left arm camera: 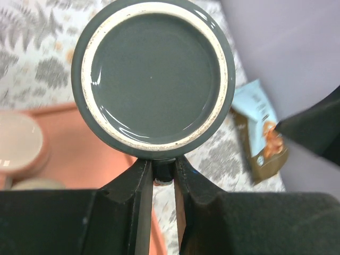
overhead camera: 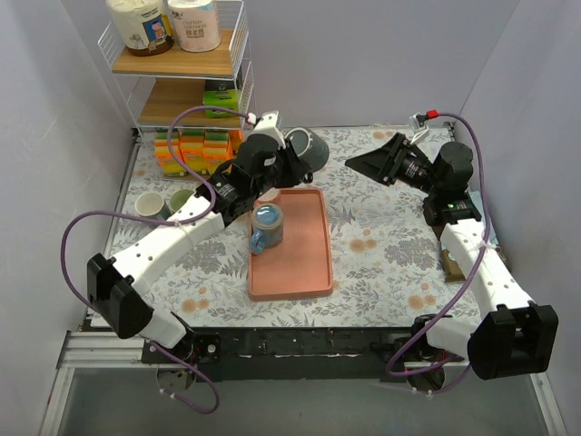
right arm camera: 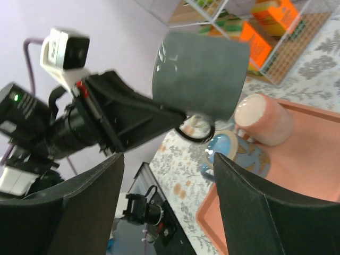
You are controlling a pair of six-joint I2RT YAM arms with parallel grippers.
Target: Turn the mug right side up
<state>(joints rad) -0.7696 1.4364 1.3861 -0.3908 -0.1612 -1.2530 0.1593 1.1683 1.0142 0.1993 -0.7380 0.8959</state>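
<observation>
A dark grey mug (overhead camera: 309, 148) hangs in the air over the far end of the pink tray (overhead camera: 313, 263). My left gripper (overhead camera: 292, 163) is shut on its handle. The left wrist view shows the mug's round base (left arm camera: 154, 77) facing the camera, with the handle pinched between the fingers at my left gripper (left arm camera: 164, 167). In the right wrist view the mug (right arm camera: 204, 74) lies on its side, handle down. My right gripper (overhead camera: 356, 163) is open and empty, level with the mug and to its right, also seen in its own view (right arm camera: 167, 159).
A blue mug (overhead camera: 267, 222) and a pink cup (right arm camera: 263, 119) sit on the tray. Two cups (overhead camera: 150, 206) stand at the left. A wire shelf rack (overhead camera: 182, 64) with orange boxes (overhead camera: 186, 150) stands at the back left. A snack packet (overhead camera: 451, 263) lies at the right.
</observation>
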